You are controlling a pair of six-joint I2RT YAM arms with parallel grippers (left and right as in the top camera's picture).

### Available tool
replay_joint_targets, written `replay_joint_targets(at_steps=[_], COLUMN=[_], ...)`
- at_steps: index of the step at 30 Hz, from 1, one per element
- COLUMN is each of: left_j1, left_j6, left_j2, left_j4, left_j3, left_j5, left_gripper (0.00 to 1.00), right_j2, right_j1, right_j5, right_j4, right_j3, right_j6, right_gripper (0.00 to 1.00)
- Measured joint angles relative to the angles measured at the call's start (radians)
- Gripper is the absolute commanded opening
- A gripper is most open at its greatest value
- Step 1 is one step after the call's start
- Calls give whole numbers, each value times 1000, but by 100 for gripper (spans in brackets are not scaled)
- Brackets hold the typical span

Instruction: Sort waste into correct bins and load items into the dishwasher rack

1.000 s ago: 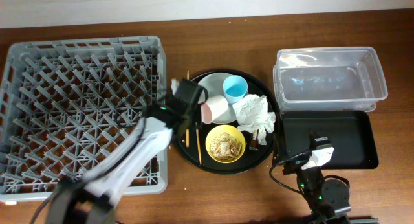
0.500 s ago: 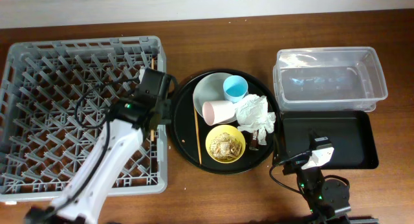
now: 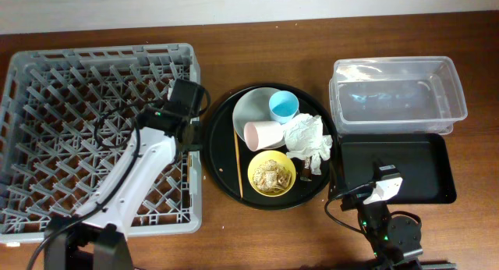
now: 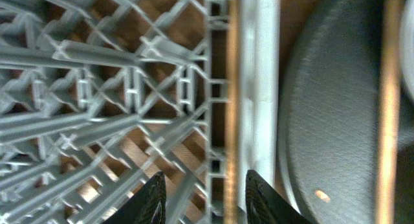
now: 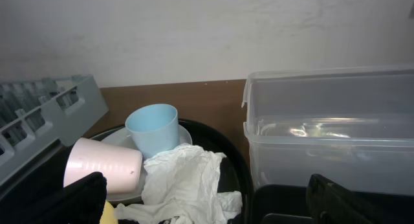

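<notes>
**A:** Where is our left end effector (image 4: pixel 207 185)?

**B:** We see it over the right wall of the grey dishwasher rack (image 3: pixel 101 51), on the side next to the round black tray (image 3: pixel 222 180). Its two fingers are spread apart. A thin wooden chopstick (image 4: pixel 231 88) runs between them, along the rack's wall. We cannot tell if it touches either finger.

**A:** And the second chopstick (image 3: pixel 236 157)?

**B:** It lies flat on the round tray, just left of the yellow bowl (image 3: pixel 252 167). The bowl has beige food scraps (image 3: pixel 271 175) inside.

**A:** What else do we see on that tray?

**B:** The pale plate (image 3: pixel 251 106) is at the back, and the light blue cup (image 3: pixel 284 106) stands at its right edge. The pink cup (image 3: pixel 261 133) lies on its side at the plate's front edge. The white paper napkin (image 3: pixel 304 133) is crumpled up just right of the cups. The small dark wrapper (image 3: pixel 310 168) lies just in front of the napkin.

**A:** How about our right end effector (image 5: pixel 204 185)?

**B:** It is released too, with its fingers wide apart and gripping nothing. It sits low, near the front edge of the shallow black tray (image 3: pixel 394 168). The clear tub (image 3: pixel 390 64) is just behind that tray. All of this stands on the brown bench (image 3: pixel 234 36).
</notes>
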Motion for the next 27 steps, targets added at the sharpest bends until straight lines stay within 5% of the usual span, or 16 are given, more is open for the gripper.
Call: replay_joint_targets(at_steps=[6,12,21,27], left_j1=[-63,-238,-253,-253], left_j6=[-95,-237,-309,-319], left_j2=[-89,-22,192,298], left_j4=[34,149,214,241], left_j3=[50,-20,-28,-30], left_j5=[320,248,177,164], left_gripper=[37,31,30,2], right_j2=[0,0,0,0], right_j1=[0,0,0,0], right_j5=[0,0,0,0], right_j4=[0,0,0,0], right_j3=[0,0,0,0], right_j6=[0,0,0,0], right_gripper=[99,99,99,99])
